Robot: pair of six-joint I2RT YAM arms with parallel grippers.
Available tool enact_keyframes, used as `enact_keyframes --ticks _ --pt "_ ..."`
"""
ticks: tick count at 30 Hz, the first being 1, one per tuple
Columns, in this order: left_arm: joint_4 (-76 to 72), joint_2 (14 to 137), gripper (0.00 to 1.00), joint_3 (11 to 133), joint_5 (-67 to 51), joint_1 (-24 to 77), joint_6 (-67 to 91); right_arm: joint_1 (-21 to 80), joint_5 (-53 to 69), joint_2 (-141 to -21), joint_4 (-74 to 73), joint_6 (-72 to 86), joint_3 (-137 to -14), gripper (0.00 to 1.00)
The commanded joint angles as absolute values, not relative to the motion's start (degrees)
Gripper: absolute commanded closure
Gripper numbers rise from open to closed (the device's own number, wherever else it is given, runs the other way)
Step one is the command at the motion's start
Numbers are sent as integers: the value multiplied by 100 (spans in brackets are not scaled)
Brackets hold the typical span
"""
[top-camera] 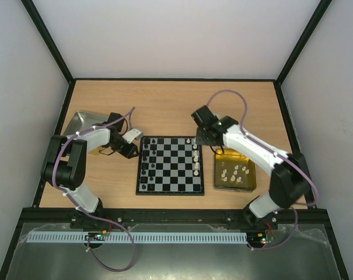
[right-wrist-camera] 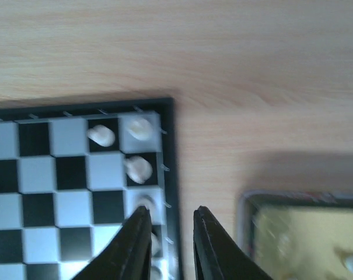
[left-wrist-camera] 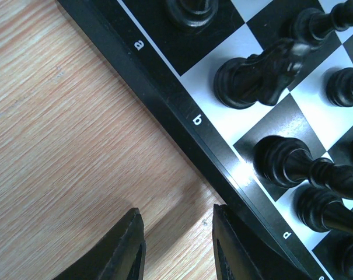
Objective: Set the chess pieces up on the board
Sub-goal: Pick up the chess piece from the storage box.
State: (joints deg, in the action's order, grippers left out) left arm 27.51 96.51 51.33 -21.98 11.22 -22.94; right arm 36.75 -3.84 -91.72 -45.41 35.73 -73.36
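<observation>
The board [top-camera: 170, 165] lies mid-table. Black chess pieces [top-camera: 146, 162] fill its left columns and white chess pieces [top-camera: 196, 158] stand along its right edge. More white pieces [top-camera: 234, 174] lie in the gold tray [top-camera: 218, 185]. My left gripper [top-camera: 131, 150] hovers over bare wood just off the board's left rim [left-wrist-camera: 182, 105], open and empty [left-wrist-camera: 176, 210], with a black knight [left-wrist-camera: 261, 73] nearby. My right gripper [top-camera: 204, 140] is above the board's far right corner. Its fingers stand a little apart [right-wrist-camera: 171, 210] over the rim with nothing between them, beside white pieces [right-wrist-camera: 138, 169].
A plain silver tray [top-camera: 83, 125] sits at the far left behind the left arm. The gold tray's rim [right-wrist-camera: 246, 201] lies just right of the right gripper. Black frame bars and white walls bound the wooden table [top-camera: 170, 105].
</observation>
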Motion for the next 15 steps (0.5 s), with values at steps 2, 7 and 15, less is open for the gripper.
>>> enact_keyframes --ticks 2,7,15 --pt "2939 9861 66 4937 -2126 1147 -2295 3725 -1364 -7877 -3934 4781 -5697 80" --pt "2936 9866 66 4985 -2085 1151 -2250 3778 -1195 -6872 -3358 5584 -4178 80" --pt "2892 9865 66 4975 -2014 1151 -2192 3927 -1517 -5999 -3101 6138 -3138 80"
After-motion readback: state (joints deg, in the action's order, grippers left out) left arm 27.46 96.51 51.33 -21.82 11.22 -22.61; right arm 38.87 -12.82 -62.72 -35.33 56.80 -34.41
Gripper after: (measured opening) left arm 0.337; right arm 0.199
